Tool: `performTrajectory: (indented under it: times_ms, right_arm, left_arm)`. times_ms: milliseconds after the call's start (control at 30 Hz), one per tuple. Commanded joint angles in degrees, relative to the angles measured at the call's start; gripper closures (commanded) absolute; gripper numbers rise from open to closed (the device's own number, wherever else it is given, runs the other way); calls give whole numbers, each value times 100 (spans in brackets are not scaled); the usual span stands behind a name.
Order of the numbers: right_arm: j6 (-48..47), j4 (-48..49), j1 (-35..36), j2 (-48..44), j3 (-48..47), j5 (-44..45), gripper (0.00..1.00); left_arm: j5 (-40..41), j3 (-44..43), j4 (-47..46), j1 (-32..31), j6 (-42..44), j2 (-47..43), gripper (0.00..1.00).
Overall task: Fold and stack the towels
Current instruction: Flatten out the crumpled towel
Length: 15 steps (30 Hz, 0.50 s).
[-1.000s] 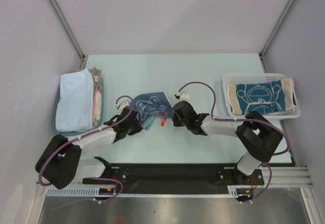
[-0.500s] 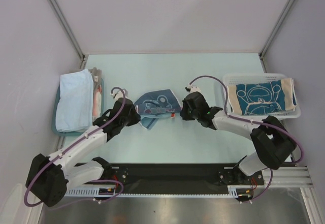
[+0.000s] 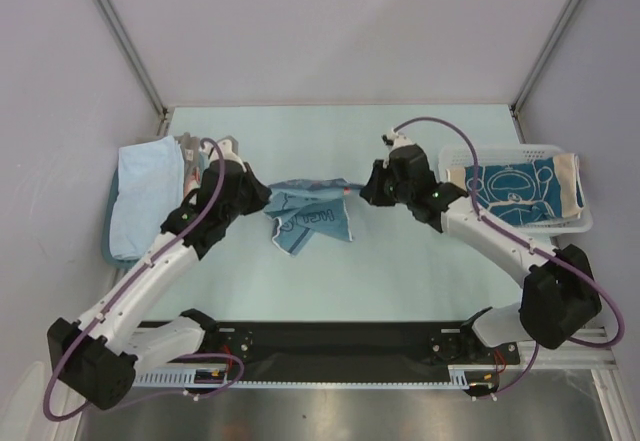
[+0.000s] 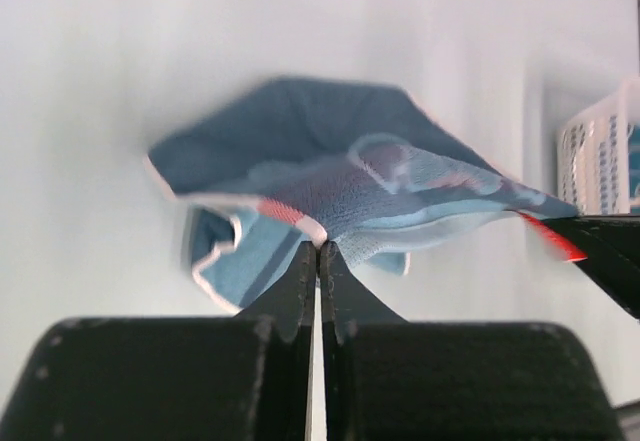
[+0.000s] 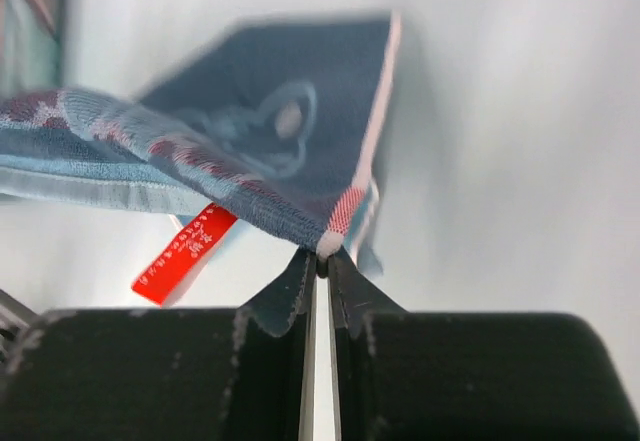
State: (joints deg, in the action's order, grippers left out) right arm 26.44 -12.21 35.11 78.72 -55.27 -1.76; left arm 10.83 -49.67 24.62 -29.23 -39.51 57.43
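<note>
Here the blue cloth towel with a pale patterned border [image 3: 308, 216] hangs stretched at mid-frame, sagging toward the pale green tabletop [image 3: 420, 271]. It is not yet folded or stacked. A plain light blue towel [image 3: 145, 196] lies folded in the shallow teal tray [image 3: 108, 249] at left, and a dark teal line-drawing towel [image 3: 515, 193] drapes over the white mesh basket [image 3: 500, 148] at right. The left gripper [image 3: 262, 198] pinches one corner and the right gripper [image 3: 368, 189] the opposite, both clamped on cloth.
</note>
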Motion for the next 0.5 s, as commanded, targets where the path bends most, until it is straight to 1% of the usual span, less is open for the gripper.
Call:
performTrajectory:
  times_ms: [0, 33, 100, 133, 167, 200, 233, 267, 300, 333, 367, 400, 433, 467]
  right_arm:
    - [-235, 34, -382, 257, -1071, -430, 100]
    - [-322, -1, -504, 563, -1579, -483, 100]
    - [-507, 16, -645, 854, -2135, -501, 100]
    - [-534, 78, -724, 995, -2381, -492, 100]
    - [-543, 122, -934, 1344, -2949, -562, 100]
    - [-552, 235, -1032, 1513, -3198, -623, 100]
    - [-552, 280, -1146, 1689, -3514, -693, 100]
    - [-552, 298, -1312, 1900, -4083, -859, 100]
    - [-543, 280, -1410, 2258, -4428, -922, 100]
    - [-552, 280, -1463, 2445, -4701, -957, 100]
    - [-543, 298, -1577, 2603, -4948, -1027, 100]
    - [-552, 315, -1639, 2901, -5489, -1063, 100]
    - [-534, 255, -1683, 3052, -5782, -1107, 100]
    - [-534, 184, -1735, 3184, -6116, -1220, 100]
  left_arm:
    - [-213, -744, -369, 444, 338, 505, 100]
    - [-387, -1077, -588, 645, 391, 654, 100]
    - [-485, -1552, -712, 839, 548, 1093, 100]
    - [-503, -2024, -826, 971, 619, 1530, 100]
    - [-555, -2273, -1045, 1042, 680, 1735, 100]
    - [-564, -2806, -1143, 1103, 794, 1945, 100]
    - [-599, -3116, -1161, 1235, 821, 2435, 100]
    - [-678, -3415, -1240, 1297, 839, 2640, 100]
    - [-861, -4001, -1275, 1367, 874, 2903, 100]
    - [-933, -4311, -1284, 1455, 892, 3297, 100]
    - [-1003, -4601, -1311, 1482, 918, 3519, 100]
    - [-1039, -5170, -1293, 1508, 971, 3703, 100]
    - [-1204, -5454, -1276, 1543, 1006, 3862, 100]
    - [-1232, -5744, -1189, 1552, 1032, 4212, 99]
